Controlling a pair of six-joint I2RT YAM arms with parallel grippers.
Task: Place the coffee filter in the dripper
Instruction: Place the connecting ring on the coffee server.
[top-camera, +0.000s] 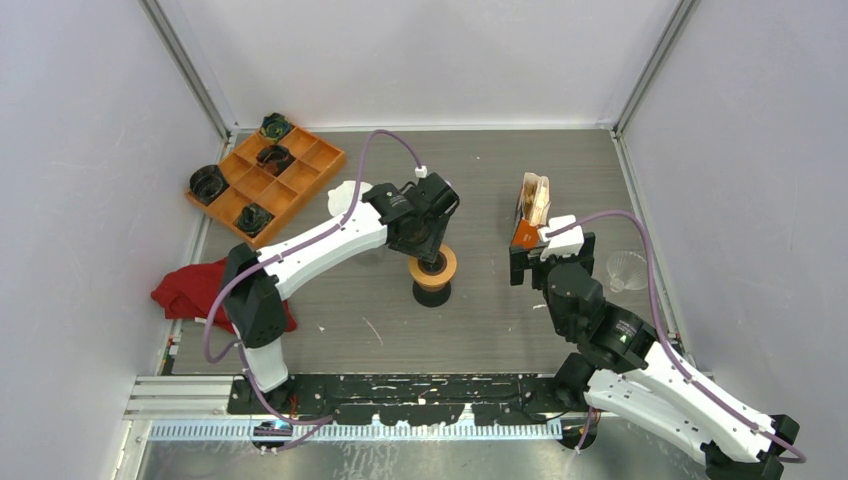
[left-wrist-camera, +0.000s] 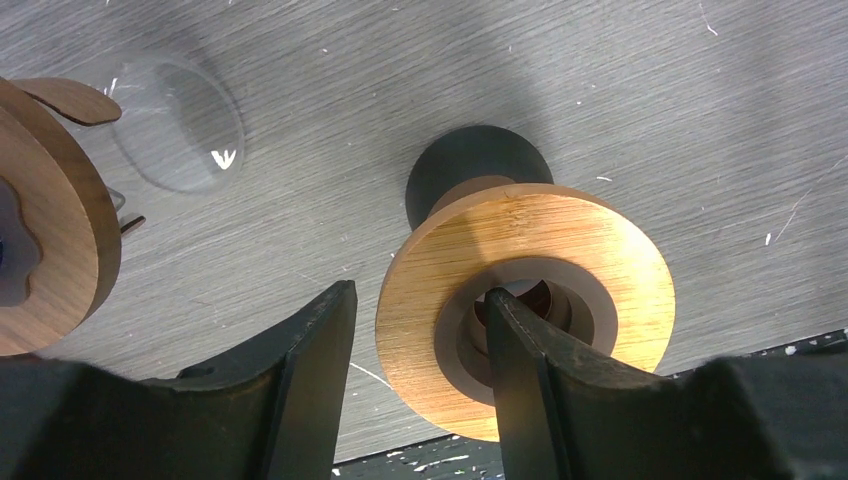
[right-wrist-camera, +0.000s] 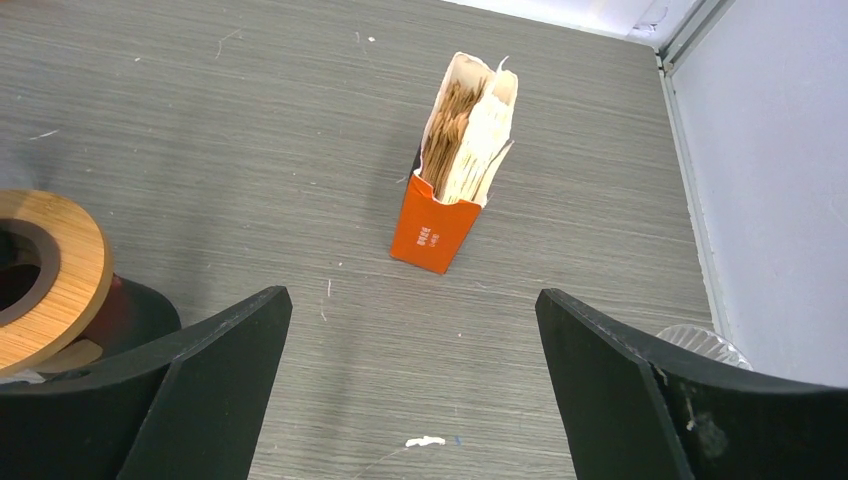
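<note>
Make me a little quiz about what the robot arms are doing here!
1. True or false: the right gripper is shut.
2. Which gripper is at the wooden ring?
3. Where are the coffee filters? A: standing in the orange box. B: inside the wooden ring. C: in the right gripper.

Key:
1. False. It is wide open and empty.
2. The left gripper.
3. A.
</note>
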